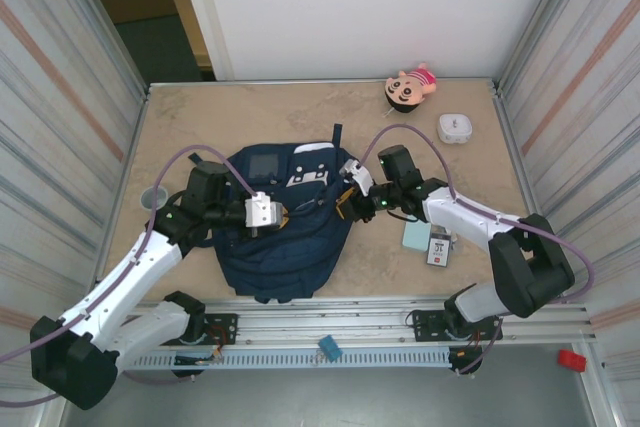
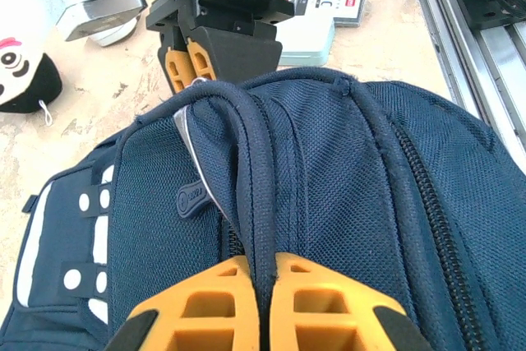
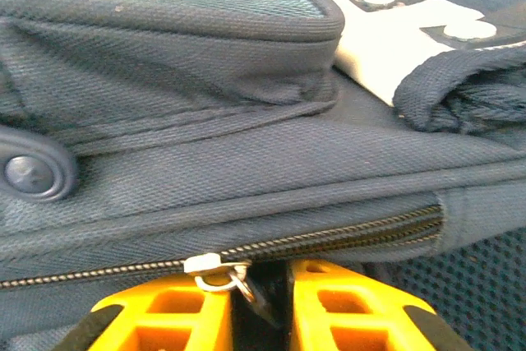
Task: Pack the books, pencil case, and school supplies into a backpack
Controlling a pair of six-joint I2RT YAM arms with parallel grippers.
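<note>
Nearest the arms, the backpack (image 1: 285, 257) lies flat on the bench (image 1: 250, 117) close to its front edge, with its white-patched pocket turned away from the arms. Just to its right, still out on the bench, are the pale teal pencil case (image 1: 415, 237) and, touching it, the small white school supplies pack (image 1: 440, 247). Neither is in the bag.

Further in, over the bag's middle, the left jaws are clamped together on the dark piped edge (image 2: 246, 162) and draw it taut, which steadies the fabric. On the bag's right shoulder, the right jaws are nearly together on either side of the zip pull (image 3: 251, 289). They seem to pinch it, though the close wrist view leaves the contact itself unclear. The zipper (image 3: 345, 232) has its teeth meshed on only one side of the slider, so the compartment is partly open.

At the far edge, well apart from the work, sit a white square box (image 1: 455, 129) and a small doll (image 1: 410, 87).

I judge the task to be at its start. The bag has been braced and its zip taken hold of, but nothing is packed. Opening the compartment further comes first, then loading each item.
</note>
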